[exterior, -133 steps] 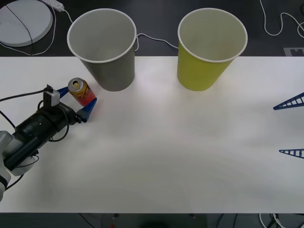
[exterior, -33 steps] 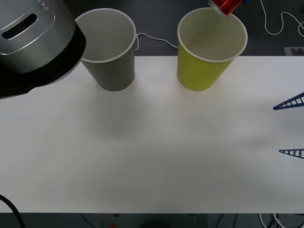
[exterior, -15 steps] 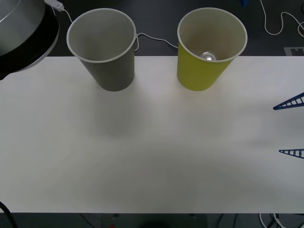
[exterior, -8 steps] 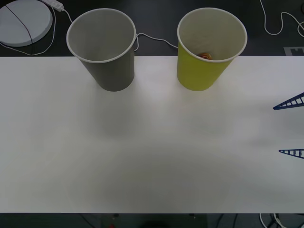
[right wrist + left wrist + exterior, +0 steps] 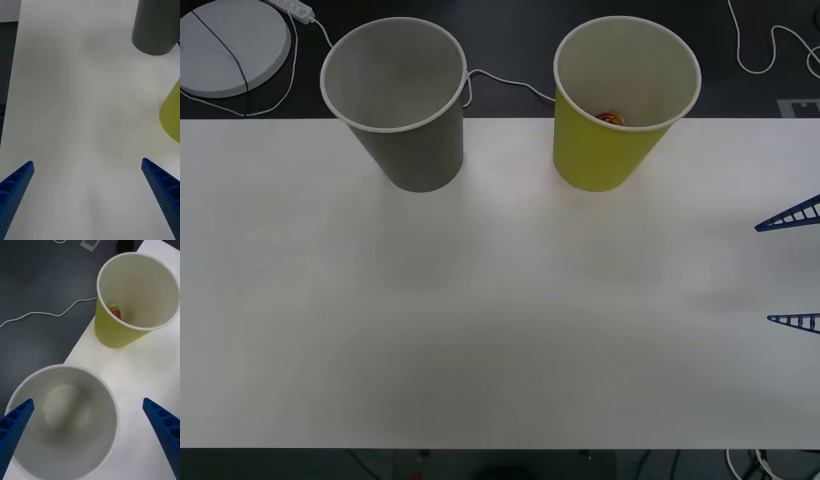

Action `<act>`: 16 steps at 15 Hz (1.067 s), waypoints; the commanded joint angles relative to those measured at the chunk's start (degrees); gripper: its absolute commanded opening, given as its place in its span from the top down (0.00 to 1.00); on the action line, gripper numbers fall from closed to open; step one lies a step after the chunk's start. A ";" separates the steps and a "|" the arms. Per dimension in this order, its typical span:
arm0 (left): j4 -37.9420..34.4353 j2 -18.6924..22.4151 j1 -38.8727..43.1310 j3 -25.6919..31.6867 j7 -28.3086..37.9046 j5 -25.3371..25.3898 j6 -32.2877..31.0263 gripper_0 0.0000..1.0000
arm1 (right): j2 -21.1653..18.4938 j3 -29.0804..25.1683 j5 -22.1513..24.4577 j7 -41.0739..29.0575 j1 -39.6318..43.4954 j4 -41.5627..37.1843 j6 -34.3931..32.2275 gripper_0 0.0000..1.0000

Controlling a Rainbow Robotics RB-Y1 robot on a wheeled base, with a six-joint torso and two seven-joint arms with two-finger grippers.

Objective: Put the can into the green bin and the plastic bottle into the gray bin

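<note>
Can (image 5: pixel 610 118) sits in green bin (image 5: pixel 600 160) — both grippers, left (image 5: pixel 90 442) and right (image 5: pixel 88 195), spread, empty; next find bottle for gray bin (image 5: pixel 415 150).

The green bin (image 5: pixel 605 160) is yellow-green with a white rim and pale inside; a red-and-gold bit of the can (image 5: pixel 609 118) shows in it. The gray bin (image 5: pixel 412 150) is dark gray, white-rimmed, pale within. The table (image 5: pixel 500 320) is white. The ribbed fingers (image 5: pixel 165 195) are blue.
</note>
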 commanded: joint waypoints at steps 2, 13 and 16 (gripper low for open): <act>-9.10 6.08 10.51 10.54 -6.84 -0.29 -5.67 0.00 | 0.00 0.00 0.00 0.00 0.00 0.00 0.00 0.00; -38.63 9.77 49.09 42.53 -19.67 0.24 -8.04 0.00 | 0.00 0.00 0.00 0.00 0.00 0.00 0.00 0.00; -38.63 9.86 53.40 45.26 -27.06 1.91 -8.04 0.00 | 0.00 0.00 0.00 0.00 0.00 0.00 0.00 0.00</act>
